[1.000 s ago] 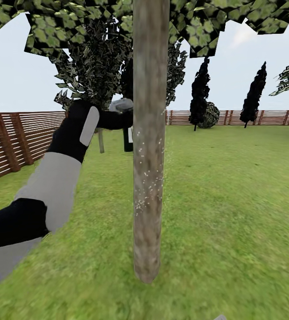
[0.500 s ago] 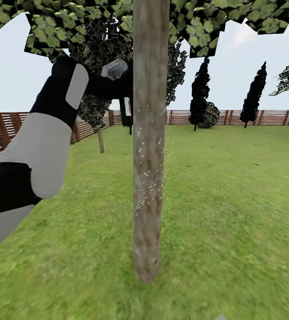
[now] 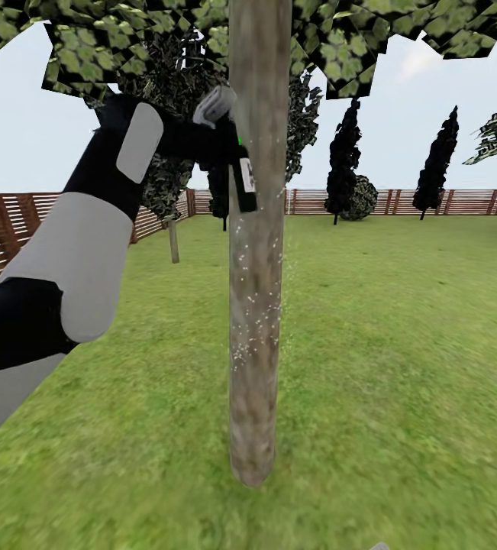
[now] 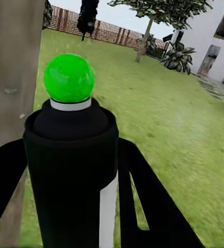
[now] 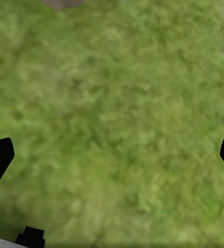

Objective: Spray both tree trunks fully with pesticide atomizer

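A thick grey-brown tree trunk (image 3: 257, 397) rises straight ahead of me, and its leafy canopy fills the top of the head view. White pesticide specks (image 3: 253, 305) dot the middle of the bark. My left gripper (image 3: 221, 149) is raised to the trunk's left side and shut on the pesticide atomizer (image 3: 243, 180). The dark bottle is tilted and overlaps the trunk's edge. In the left wrist view the atomizer (image 4: 70, 129) sits between the black fingers (image 4: 138, 196) with a bright green ball on top, the trunk (image 4: 14, 62) close beside it. My right gripper (image 5: 112, 157) is open over bare grass.
A brown slat fence (image 3: 19, 237) runs along the left and the far side of the lawn. Two dark cypress columns (image 3: 343, 160) stand at the back right. Another leafy tree (image 3: 173, 243) stands farther back left. A white house (image 4: 215, 36) with spiky palms (image 4: 176, 57) shows in the left wrist view.
My left arm lifted the atomizer from chest height to higher on the trunk. It then swung right, so the tilted bottle now overlaps the bark. The camera stayed still.
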`<state>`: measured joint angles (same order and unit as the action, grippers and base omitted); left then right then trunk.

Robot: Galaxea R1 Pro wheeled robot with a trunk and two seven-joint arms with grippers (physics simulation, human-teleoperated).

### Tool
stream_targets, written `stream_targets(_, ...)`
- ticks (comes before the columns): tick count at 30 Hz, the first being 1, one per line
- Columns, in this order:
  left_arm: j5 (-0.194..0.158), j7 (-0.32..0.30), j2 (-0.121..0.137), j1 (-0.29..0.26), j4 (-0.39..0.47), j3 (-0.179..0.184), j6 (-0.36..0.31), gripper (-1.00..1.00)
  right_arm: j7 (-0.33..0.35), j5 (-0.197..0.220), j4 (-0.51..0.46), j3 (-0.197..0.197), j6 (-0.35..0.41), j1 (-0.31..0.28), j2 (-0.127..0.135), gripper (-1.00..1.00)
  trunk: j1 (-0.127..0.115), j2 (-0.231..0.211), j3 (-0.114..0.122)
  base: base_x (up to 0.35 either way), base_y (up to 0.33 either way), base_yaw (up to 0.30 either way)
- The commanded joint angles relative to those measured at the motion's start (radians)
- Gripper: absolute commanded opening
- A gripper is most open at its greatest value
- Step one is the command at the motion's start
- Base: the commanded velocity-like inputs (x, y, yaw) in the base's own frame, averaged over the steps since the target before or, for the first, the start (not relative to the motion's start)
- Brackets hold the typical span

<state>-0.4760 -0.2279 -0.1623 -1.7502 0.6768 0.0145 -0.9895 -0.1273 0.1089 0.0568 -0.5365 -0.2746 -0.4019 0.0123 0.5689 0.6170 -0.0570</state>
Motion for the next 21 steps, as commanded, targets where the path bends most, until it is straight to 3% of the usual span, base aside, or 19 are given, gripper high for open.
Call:
stream_targets(1, 0.02, 0.0, 0.0, 0.0, 0.0, 0.012, 0.0, -1.0, 0.0, 0.0, 0.0, 0.0, 0.0, 0.0, 0.0, 1.0, 0.0, 0.0, 0.0, 0.0, 0.0, 0.0)
stream_targets(3, 0.079, 0.001, 0.001, 0.0, -0.003, 0.029, 0.0, -1.0, 0.0, 0.0, 0.0, 0.001, 0.0, 0.0, 0.0, 1.0, 0.0, 0.0, 0.0, 0.0, 0.0, 0.0)
stream_targets(4, 0.084, 0.001, 0.001, 0.0, -0.02, 0.03, 0.0, -1.0, 0.0, 0.0, 0.0, 0.001, 0.0, 0.0, 0.0, 1.0, 0.0, 0.0, 0.0, 0.0, 0.0, 0.0)
stream_targets(17, 0.085, -0.007, -0.012, 0.0, -0.1, 0.031, -0.001, -1.0, 0.0, 0.0, 0.0, 0.001, 0.0, 0.0, 0.0, 1.0, 0.0, 0.0, 0.0, 0.0, 0.0, 0.0)
stream_targets(21, 0.086, -0.005, -0.012, 0.0, -0.135, 0.087, 0.003, -1.0, 0.0, 0.0, 0.0, 0.001, 0.0, 0.0, 0.001, 1.0, 0.0, 0.0, 0.0, -0.044, 0.015, 0.0)
